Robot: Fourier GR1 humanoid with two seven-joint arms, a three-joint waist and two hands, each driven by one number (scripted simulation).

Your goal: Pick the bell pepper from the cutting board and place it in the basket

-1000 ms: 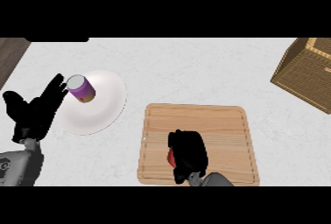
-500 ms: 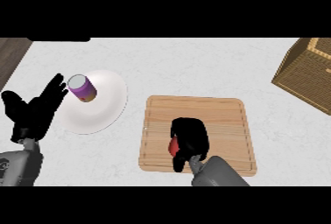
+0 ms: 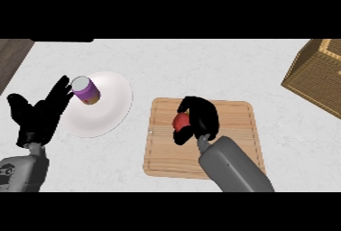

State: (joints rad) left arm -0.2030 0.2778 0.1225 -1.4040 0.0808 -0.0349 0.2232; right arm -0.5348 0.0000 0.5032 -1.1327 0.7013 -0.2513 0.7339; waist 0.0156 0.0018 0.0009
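A red bell pepper [image 3: 179,121] shows only as a small patch inside my right hand [image 3: 197,118], whose fingers and thumb curl round it over the wooden cutting board [image 3: 234,135]. Most of the pepper is hidden by the hand. The wicker basket [image 3: 318,74] stands at the far right edge, well apart from the hand. My left hand [image 3: 39,115] rests open at the left, fingers up, beside the white plate.
A white plate [image 3: 106,108] left of the board carries a purple can with a white lid [image 3: 86,90]. A dark strip of the counter's edge [image 3: 12,56] shows at the upper left. Pale counter top lies between board and basket.
My right hand has moved up the board, away from its near edge, with the pepper enclosed, and more of the forearm now shows. The left hand has stayed still.
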